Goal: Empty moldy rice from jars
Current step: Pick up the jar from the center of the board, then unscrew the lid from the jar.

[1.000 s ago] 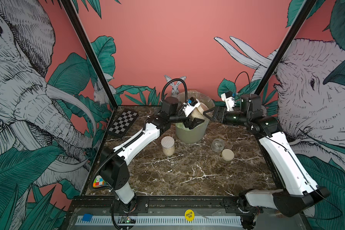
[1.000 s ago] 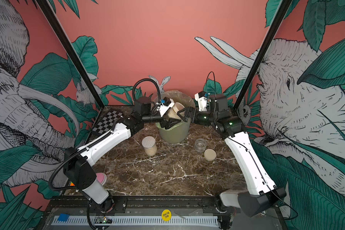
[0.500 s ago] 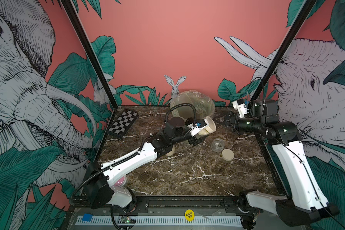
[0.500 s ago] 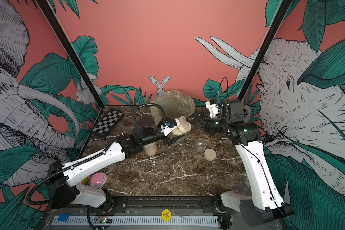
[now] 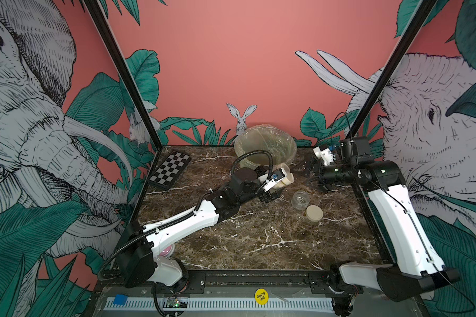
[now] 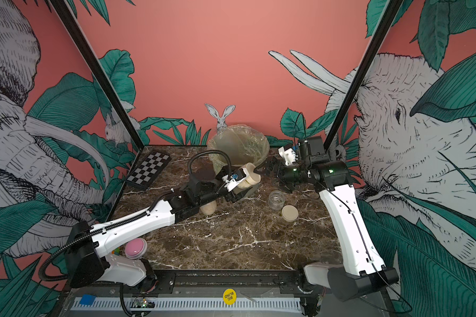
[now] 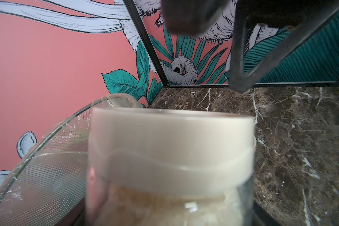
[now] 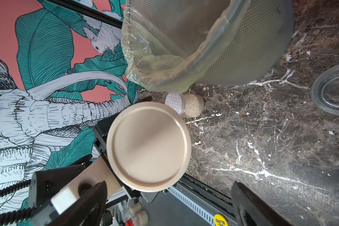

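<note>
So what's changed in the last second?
The left arm lowered the beige-lidded clear rice jar, still gripped, from above the bag-lined bin to beside it. The right arm pulled back, jaws open. The empty glass jar, loose beige lid and dotted-lid jar stayed put.

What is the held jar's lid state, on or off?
On. The beige lid sits flush on the rice jar, no gap showing.

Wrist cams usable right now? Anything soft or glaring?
Left wrist view: the clear beige-lidded jar of rice fills the lower middle of the frame, soft; the brown marble tabletop behind is sharp. Right wrist view: that jar's lid slightly smeared, right gripper's dark fingers blurred. In a top view: clear plastic bin liner glints mildly.
</note>
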`<state>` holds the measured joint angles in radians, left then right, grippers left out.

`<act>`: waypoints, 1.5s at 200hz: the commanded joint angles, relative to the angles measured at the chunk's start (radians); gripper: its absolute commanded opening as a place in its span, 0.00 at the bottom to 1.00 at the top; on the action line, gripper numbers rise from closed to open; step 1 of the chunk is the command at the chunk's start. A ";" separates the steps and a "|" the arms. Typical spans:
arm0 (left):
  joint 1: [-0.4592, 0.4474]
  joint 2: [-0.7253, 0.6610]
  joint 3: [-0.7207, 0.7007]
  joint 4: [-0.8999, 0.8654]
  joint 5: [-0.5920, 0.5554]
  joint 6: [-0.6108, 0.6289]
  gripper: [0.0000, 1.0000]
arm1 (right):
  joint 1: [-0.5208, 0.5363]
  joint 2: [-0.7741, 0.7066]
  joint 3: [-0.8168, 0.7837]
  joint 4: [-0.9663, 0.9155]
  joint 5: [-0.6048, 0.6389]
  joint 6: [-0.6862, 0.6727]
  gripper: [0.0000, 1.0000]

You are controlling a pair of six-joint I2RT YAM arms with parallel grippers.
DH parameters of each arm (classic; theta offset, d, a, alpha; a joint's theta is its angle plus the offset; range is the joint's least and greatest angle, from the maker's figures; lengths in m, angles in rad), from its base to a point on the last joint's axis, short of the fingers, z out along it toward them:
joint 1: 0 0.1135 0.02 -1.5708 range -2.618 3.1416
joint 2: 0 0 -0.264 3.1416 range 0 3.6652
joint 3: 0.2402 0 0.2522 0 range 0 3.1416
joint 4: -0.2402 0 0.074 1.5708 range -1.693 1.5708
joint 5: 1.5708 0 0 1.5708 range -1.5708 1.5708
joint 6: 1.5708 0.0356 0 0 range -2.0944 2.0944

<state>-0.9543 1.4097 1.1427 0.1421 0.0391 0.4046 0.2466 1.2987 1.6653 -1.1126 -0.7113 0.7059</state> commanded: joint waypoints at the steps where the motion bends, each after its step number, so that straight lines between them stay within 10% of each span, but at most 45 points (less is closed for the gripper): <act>1: -0.006 -0.052 0.002 0.116 0.000 0.010 0.00 | -0.001 0.019 0.030 0.005 -0.010 -0.017 0.98; 162: -0.007 -0.037 0.003 0.122 0.049 0.000 0.00 | 0.131 0.154 0.131 -0.035 0.076 -0.060 0.96; 300: 0.021 -0.041 0.044 0.088 0.270 -0.126 0.00 | 0.146 0.135 0.135 -0.069 0.064 -0.374 0.58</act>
<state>-0.9474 1.4105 1.1248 0.1139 0.1589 0.3378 0.3840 1.4593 1.7912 -1.1843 -0.6369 0.4973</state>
